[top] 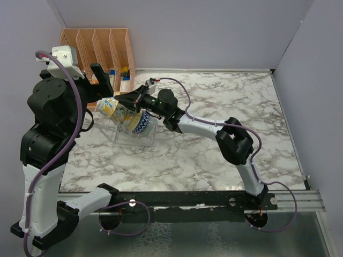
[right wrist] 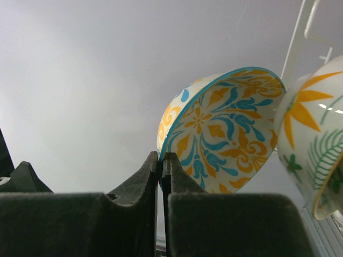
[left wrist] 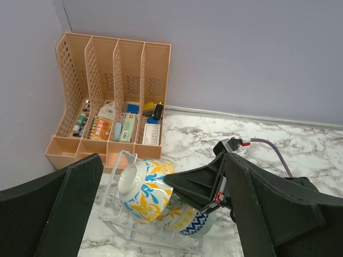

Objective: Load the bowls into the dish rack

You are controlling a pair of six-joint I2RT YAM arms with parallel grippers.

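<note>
The clear dish rack [top: 119,137] stands at the table's back left and also shows in the left wrist view [left wrist: 114,213]. Four bowls stand on edge in it: a yellow-and-blue one [left wrist: 140,191] at the left end, a flowered one [left wrist: 181,217], a yellow-patterned one, and a blue zigzag one [left wrist: 202,225]. My right gripper [top: 128,100] is shut on the yellow-and-blue bowl's rim [right wrist: 225,128], its fingertips [right wrist: 153,163] pinching the edge. The flowered bowl [right wrist: 311,139] leans beside it. My left gripper [left wrist: 163,160] hangs open and empty above the rack.
An orange slotted file organiser [top: 99,48] holding small items stands in the back left corner, just behind the rack [left wrist: 112,96]. Grey walls close the left, back and right. Marble tabletop [top: 225,101] extends to the right of the rack.
</note>
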